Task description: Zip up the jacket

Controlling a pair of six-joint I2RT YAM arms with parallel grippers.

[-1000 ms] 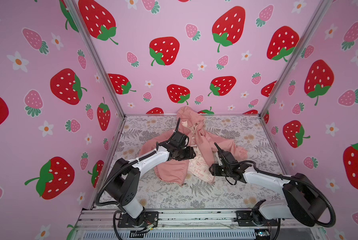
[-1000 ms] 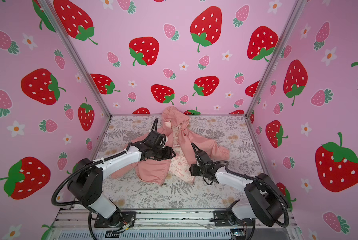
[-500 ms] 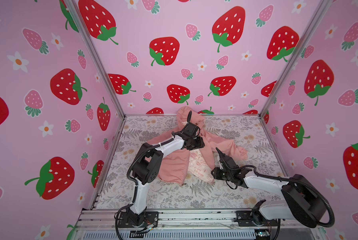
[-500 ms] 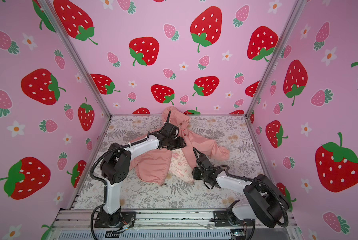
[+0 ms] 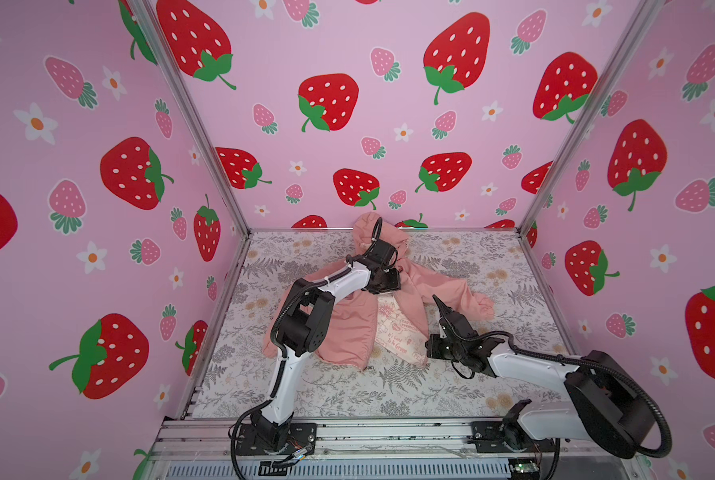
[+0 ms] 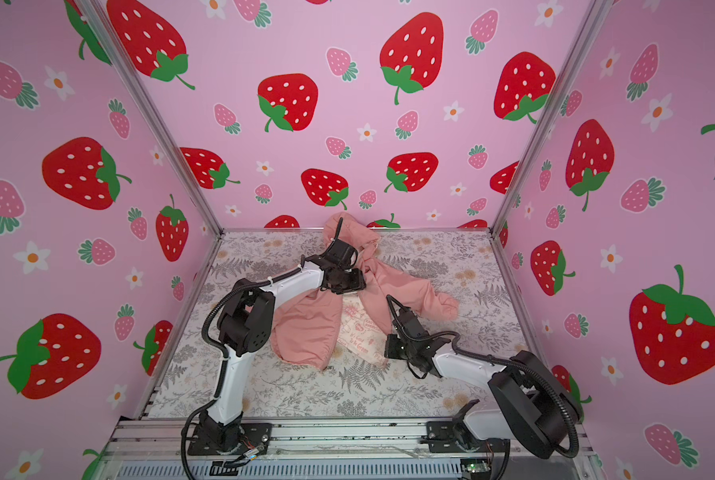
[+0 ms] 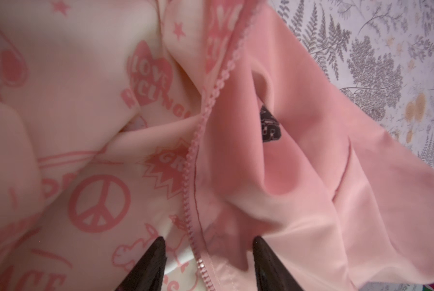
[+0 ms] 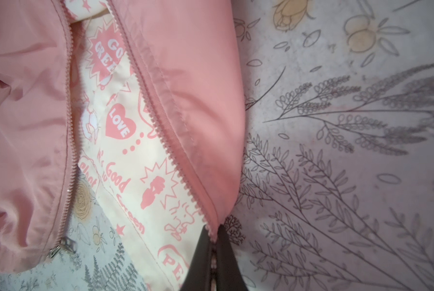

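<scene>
We are pinching the lower zipper edge (image 8: 178, 166) of the jacket (image 5: 347, 332) in our closed right gripper (image 8: 213, 241), anchoring it for alignment. Our left gripper (image 7: 208, 241) is hovering open astride the teeth (image 7: 193, 161) higher up. The jacket is lying unzipped on the table (image 5: 493, 257).

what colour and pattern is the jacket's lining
Cream lining with pink printed hearts, bursts and words; clearest in the right wrist view.

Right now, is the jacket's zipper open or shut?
Open: the jacket has zipper rows apart, cream lining between, slider at one hem.
</scene>
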